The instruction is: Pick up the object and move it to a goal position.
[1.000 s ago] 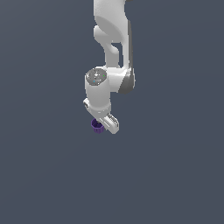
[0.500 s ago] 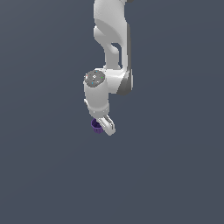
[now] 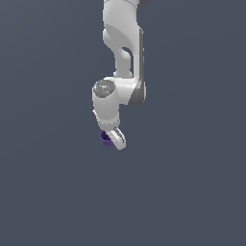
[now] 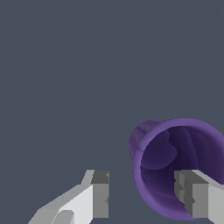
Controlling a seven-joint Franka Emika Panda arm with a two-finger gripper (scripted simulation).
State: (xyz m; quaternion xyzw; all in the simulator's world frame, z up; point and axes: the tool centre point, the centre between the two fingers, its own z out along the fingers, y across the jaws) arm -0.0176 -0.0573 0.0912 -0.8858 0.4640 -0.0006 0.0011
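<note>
Hand (image 4: 142,199) spread wide, one finger (image 4: 194,197) inside the purple cup's (image 4: 175,157) mouth, bare grey floor (image 4: 65,65) around.

We see the arm (image 3: 122,72) from afar; our wrist camera sits close, sharing the tool (image 3: 116,140) and purple cup (image 4: 181,168).

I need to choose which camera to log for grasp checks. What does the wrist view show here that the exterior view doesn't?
Only the wrist view shows the purple cup's hollow inside and both fingers, spread, one finger in front of the cup's opening and the other beside the cup. Only the exterior view shows the white arm reaching down from above. Both show the cup at the gripper and the plain grey floor.
</note>
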